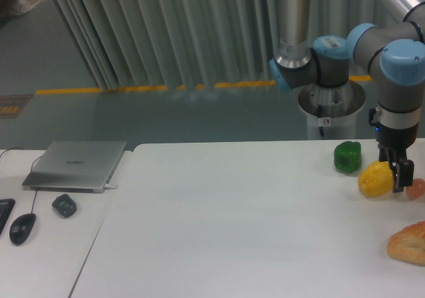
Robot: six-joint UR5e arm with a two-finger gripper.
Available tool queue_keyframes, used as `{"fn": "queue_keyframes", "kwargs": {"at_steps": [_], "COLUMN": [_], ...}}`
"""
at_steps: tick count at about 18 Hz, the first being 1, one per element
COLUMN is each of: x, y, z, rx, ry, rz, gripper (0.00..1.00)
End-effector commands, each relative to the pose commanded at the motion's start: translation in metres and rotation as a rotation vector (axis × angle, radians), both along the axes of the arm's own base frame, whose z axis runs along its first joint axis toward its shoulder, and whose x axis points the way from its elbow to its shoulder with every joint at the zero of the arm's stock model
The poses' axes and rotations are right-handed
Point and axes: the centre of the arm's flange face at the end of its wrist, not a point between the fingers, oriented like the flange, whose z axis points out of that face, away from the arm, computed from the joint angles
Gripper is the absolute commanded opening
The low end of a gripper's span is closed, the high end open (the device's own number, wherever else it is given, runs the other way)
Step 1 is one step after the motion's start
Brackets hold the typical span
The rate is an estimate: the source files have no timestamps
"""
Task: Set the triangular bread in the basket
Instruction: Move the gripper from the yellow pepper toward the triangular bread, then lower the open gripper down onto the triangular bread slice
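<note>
From my seat, I judge the task barely begun. The triangular bread point(410, 243) lies on the white table point(232, 218) at the far right edge of the view, partly cut off by the frame, and nothing is touching it. I can see no basket anywhere in this view, so I cannot say where the drop point is.

The gripper point(396, 173) hangs well above the table near the right edge, just behind the yellow bell pepper point(375, 179), with a small orange-pink object point(417, 189) beside it. Its dark fingers point(399, 176) point down, but I cannot tell whether they are open or closed. A green bell pepper point(347, 156) sits just left of them.

Still to do, as I read it: reach the bread, grasp, lift, carry, release: all 5.
</note>
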Motion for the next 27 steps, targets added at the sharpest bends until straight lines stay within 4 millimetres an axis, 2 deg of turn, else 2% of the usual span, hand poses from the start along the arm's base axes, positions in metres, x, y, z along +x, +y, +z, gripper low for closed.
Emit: {"fn": "queue_keyframes", "kwargs": {"at_steps": [4, 7, 9, 12, 15, 18, 19, 21, 23, 24, 27], "x": [0.0, 0.017, 0.022, 0.024, 0.03, 0.022, 0.02, 0.001, -0.02, -0.026, -0.04], "y": [-0.001, 0.013, 0.008, 0.006, -0.008, -0.014, -0.011, 0.006, 0.021, 0.023, 0.032], "z": [0.0, -0.009, -0.021, -0.023, -0.043, -0.034, -0.033, -0.029, -0.038, -0.036, -0.056], "rx": [-0.004, -0.022, -0.033, -0.04, -0.089, -0.149, -0.137, -0.068, -0.049, -0.032, -0.031], "ry": [-0.002, -0.002, -0.019, -0.021, -0.029, 0.066, 0.083, 0.157, 0.165, 0.182, 0.187], "rz": [0.034, 0.08, 0.077, 0.085, 0.104, 0.131, 0.138, 0.193, 0.289, 0.291, 0.287], "gripper": [1.0, 1.0, 1.0, 1.0, 1.0, 1.0, 1.0, 1.0, 1.0, 1.0, 1.0]}}
